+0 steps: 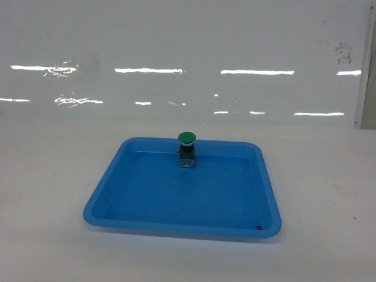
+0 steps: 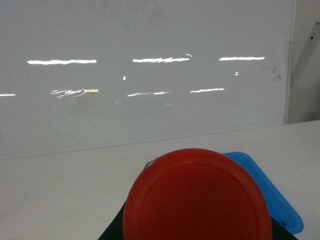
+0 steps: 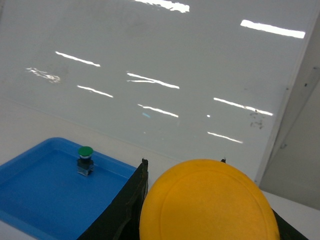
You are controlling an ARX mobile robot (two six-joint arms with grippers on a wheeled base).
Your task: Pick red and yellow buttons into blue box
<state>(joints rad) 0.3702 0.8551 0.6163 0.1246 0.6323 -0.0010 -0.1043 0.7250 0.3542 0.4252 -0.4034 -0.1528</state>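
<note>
left claw: out of the head view. in my left wrist view its dark fingers barely show at the bottom edge, so it appears clamped on the red button, whose cap fills the lower frame.
right claw: black fingers sit beside the yellow button, apparently closed on it below the cap. contact itself is hidden.
handling: i judge both buttons light, stiff and hard. the domed caps look smooth and slippery, so the squarer switch body under the cap is the better hold.
blue tray: shallow, on the white worktop, seen at. a green button stands upright near its far rim. that one is not wanted.
blue box: the blue tray, visible in every view, so the drop lies there.
</note>
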